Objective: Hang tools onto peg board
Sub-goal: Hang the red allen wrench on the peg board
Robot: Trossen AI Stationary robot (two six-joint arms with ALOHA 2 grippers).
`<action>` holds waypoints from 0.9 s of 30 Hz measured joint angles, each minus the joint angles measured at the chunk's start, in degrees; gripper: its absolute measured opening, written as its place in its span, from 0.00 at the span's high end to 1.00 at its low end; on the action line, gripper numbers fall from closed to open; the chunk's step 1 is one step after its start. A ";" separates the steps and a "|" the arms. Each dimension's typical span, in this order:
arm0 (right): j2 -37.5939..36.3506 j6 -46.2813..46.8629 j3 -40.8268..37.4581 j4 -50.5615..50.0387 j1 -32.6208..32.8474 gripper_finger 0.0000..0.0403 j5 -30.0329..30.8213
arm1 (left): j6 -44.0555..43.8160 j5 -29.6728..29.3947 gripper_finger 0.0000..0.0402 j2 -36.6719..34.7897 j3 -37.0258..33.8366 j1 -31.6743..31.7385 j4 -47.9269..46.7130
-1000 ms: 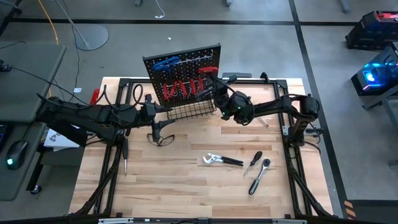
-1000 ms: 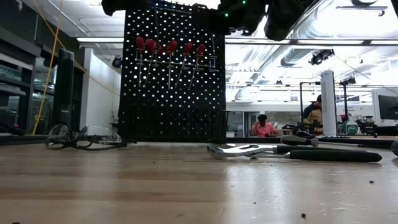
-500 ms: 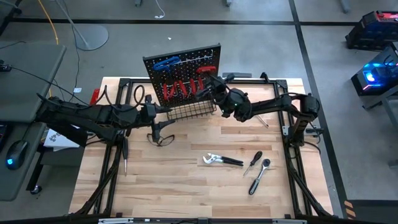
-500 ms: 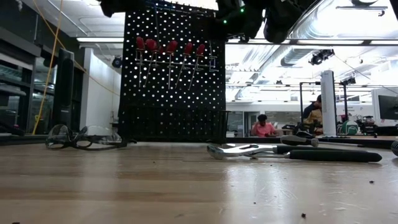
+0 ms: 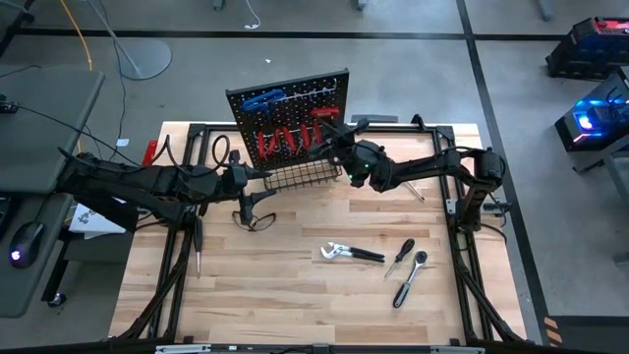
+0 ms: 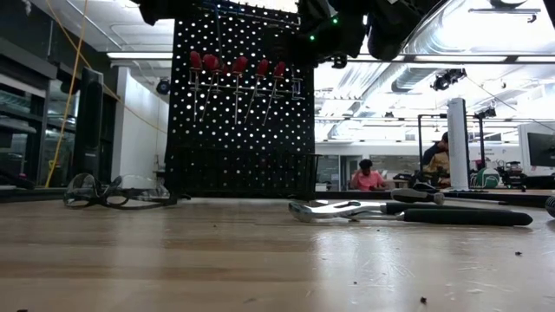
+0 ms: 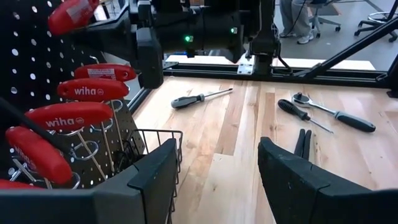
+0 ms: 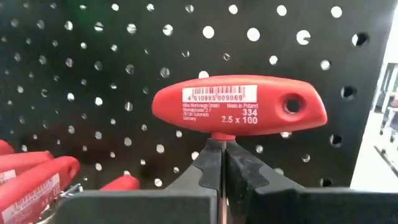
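Observation:
The black peg board (image 5: 290, 123) stands upright at the table's far side. A blue T-key (image 5: 260, 98) and a row of red T-keys (image 5: 285, 138) hang from its hooks, above a wire basket (image 5: 305, 175). My right gripper (image 5: 332, 130) is up against the board's right part, shut on another red T-key (image 8: 239, 107). To the left of the basket, my left gripper (image 7: 217, 180) stands open with nothing between its fingers. Pliers (image 5: 349, 253), a screwdriver (image 5: 399, 257) and a ratchet (image 5: 411, 277) lie flat on the table. My right gripper pinches the red T-key's thin steel shaft (image 8: 222, 142) between its two fingertips, just under the handle. It comes roughly level from the table's right side toward the board. The handle sits crosswise above the fingertips, clear of the table and close to the board's face. Whether it touches the board I cannot tell.
Safety glasses (image 5: 257, 218) lie near my left gripper. Another screwdriver (image 5: 415, 190) lies under the right arm. The black frame rails (image 5: 462, 236) run along the table's edges. Bare wood spreads across the near half of the table.
My right gripper has shifted a little toward the table's left edge and the peg board. It has tipped slightly and still carries the red T-key.

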 joint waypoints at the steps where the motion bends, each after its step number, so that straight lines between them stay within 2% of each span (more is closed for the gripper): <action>1: 0.00 0.55 0.00 -0.48 0.02 0.99 0.56 | -0.25 0.00 0.49 0.00 0.00 0.00 0.00; 8: 0.00 0.89 0.00 -1.81 0.00 0.89 1.80 | -1.96 0.04 0.49 0.02 0.00 -0.39 0.01; 16: 0.00 0.87 0.00 -1.86 1.21 0.64 2.65 | -2.88 0.04 0.49 0.02 0.00 -1.41 -1.09; 21: 0.00 -0.70 0.00 -1.87 3.30 0.49 12.02 | -4.41 0.03 0.49 0.02 0.00 -2.01 -2.25; 24: 0.00 -3.69 0.00 -1.81 4.33 0.46 18.10 | -5.35 -0.02 0.49 0.02 0.00 -2.23 -3.76; 27: 0.00 -5.37 0.00 -1.84 4.84 0.46 20.24 | -5.94 -0.02 0.49 0.02 0.00 -2.23 -4.88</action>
